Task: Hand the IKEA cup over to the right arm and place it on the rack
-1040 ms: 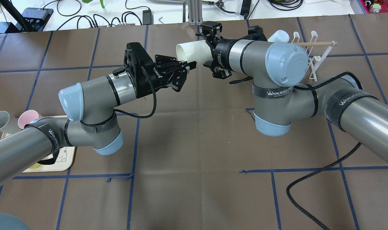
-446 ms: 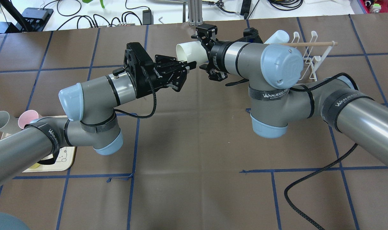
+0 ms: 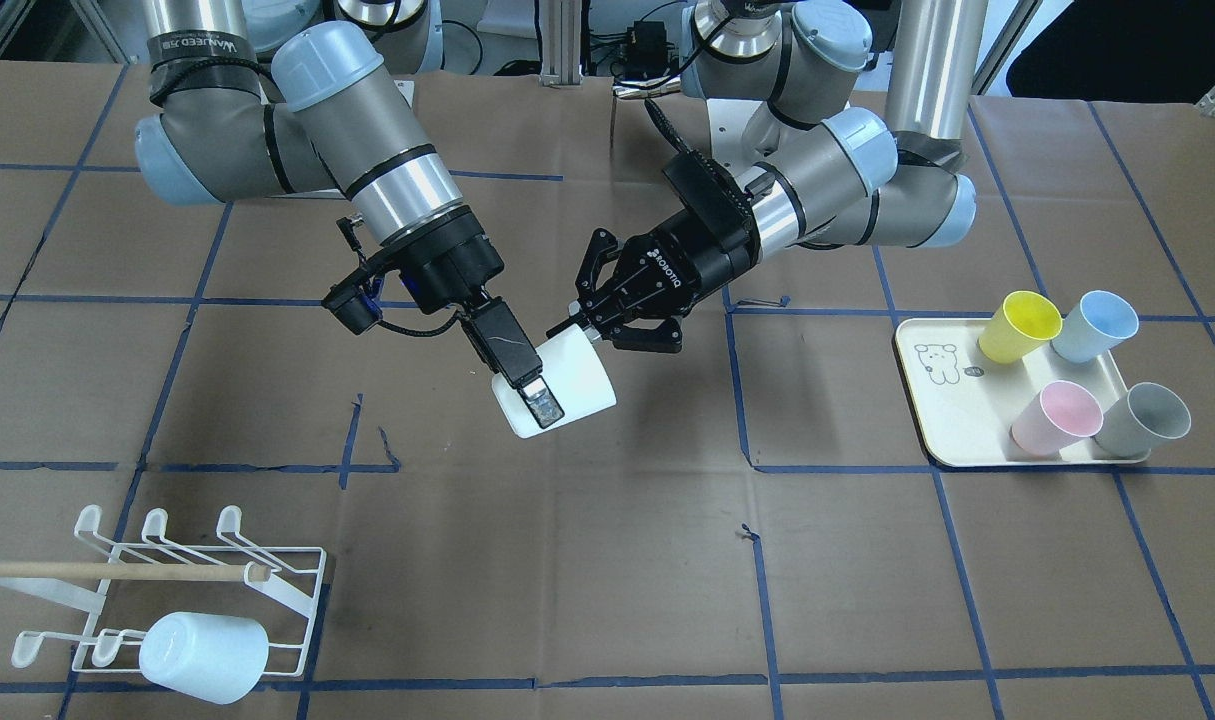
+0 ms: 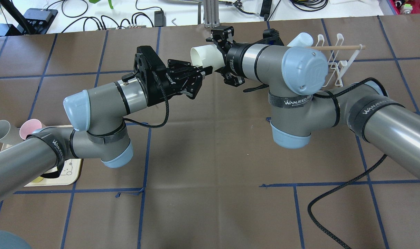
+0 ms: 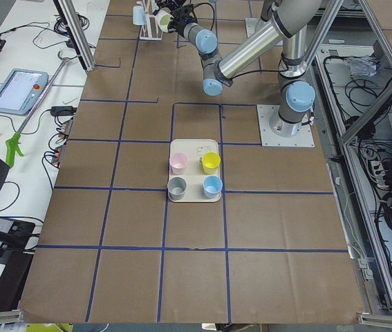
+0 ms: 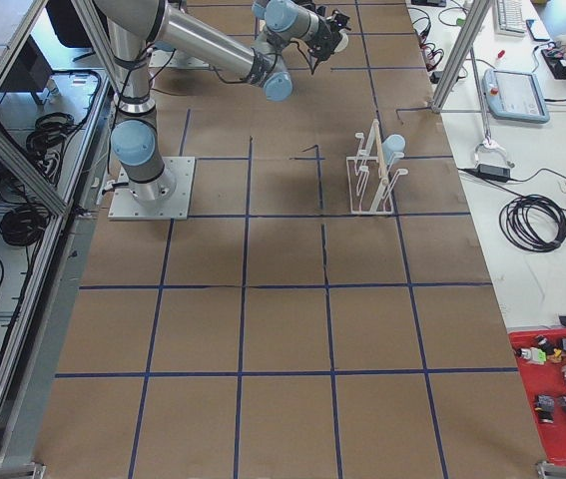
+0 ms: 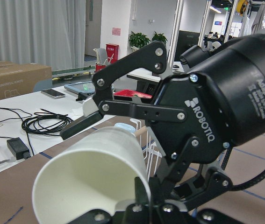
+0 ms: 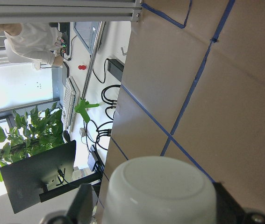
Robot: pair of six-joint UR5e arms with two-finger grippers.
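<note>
The white IKEA cup [image 3: 577,385] hangs on its side above the table's middle, between both grippers. My left gripper [image 3: 579,328] is shut on the cup's rim [image 4: 204,55], pinching the wall at the open mouth. My right gripper [image 3: 539,400], on the right arm [image 4: 299,69], stands open with its jaws straddling the cup's body from the base end. One finger [image 3: 527,385] lies along the cup's side. In the right wrist view the cup's base [image 8: 160,191] sits between the fingers with small gaps either side. The white wire rack [image 3: 267,580] stands off to the robot's right.
A pale blue cup [image 3: 202,655] hangs on the rack under its wooden dowel [image 3: 117,570]. A cream tray [image 3: 942,420] on the robot's left holds several coloured cups. Cables and an aluminium post [image 4: 211,14] line the far table edge.
The right arm has shifted a little toward the left gripper and its wrist has turned, bringing its jaws further over the cup. The left arm and the cup have stayed still.
</note>
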